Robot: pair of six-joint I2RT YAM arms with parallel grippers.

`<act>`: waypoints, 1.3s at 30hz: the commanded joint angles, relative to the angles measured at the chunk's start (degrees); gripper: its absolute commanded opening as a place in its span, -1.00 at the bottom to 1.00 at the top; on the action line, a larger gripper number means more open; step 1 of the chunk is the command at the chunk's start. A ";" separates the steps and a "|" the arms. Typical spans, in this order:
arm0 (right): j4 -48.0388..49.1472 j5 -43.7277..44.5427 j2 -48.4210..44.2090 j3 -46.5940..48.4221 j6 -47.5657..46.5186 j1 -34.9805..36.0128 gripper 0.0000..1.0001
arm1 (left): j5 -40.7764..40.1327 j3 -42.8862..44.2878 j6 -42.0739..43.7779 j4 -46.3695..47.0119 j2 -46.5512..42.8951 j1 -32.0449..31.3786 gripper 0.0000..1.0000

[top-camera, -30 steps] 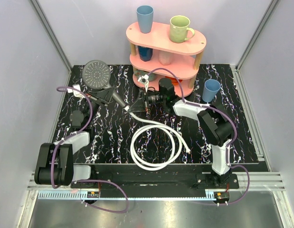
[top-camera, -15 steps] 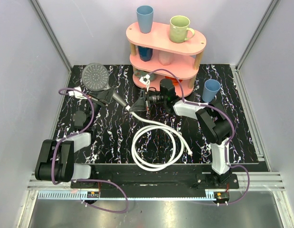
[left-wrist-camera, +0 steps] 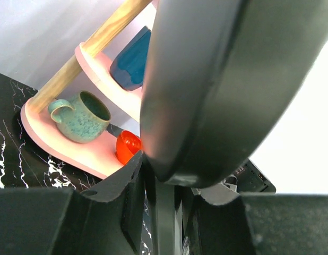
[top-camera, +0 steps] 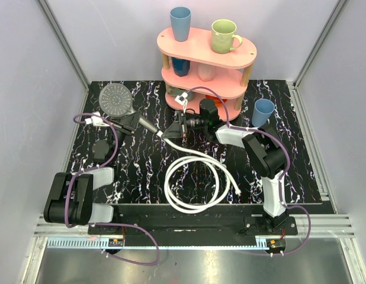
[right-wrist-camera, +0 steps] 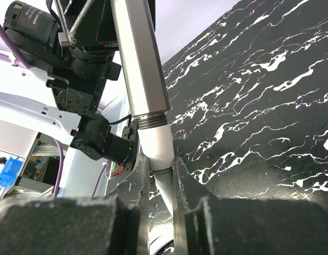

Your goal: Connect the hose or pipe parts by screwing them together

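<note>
Step in hand: threading of the hose end onto the shower handle, joint apparently only part-made; grey round-faced shower head with dark handle (top-camera: pixel 116 97) at far left of the black white-veined table (top-camera: pixel 278 100); left gripper (top-camera: pixel 134 121) clamped on the handle; long thin white flexible hose (top-camera: pixel 166 186) coiled at table centre, one end raised to the handle; white end fitting (right-wrist-camera: pixel 156 149) butted against the handle's silver hexagonal tip (right-wrist-camera: pixel 137 58), with a ribbed ring, thread by appearance, showing between them; right gripper (top-camera: pixel 169 132) flanks the end fitting closely, pressing or slack not determinable.

Orientation: shower head face up; long axis diagonal, face far-left, silver hexagonal tip pointing near-right into the end fitting; hose end in line with it.

Next move, as judged: firm grip on the end fitting and further turning; axes kept in line; handle held steady until the ribbed ring is covered.
</note>
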 commanded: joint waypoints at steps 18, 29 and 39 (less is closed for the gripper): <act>6.03 0.62 6.91 13.68 8.81 -3.06 -1.00 | -5.13 -4.08 5.04 17.23 5.91 -1.24 -1.00; 11.01 0.08 13.42 20.20 15.74 -3.15 -0.91 | -10.06 -4.17 5.13 17.15 7.49 -1.16 -1.00; 9.44 0.70 12.28 16.25 13.72 -4.46 -0.55 | -17.07 -4.35 2.14 17.23 11.27 -1.16 -1.00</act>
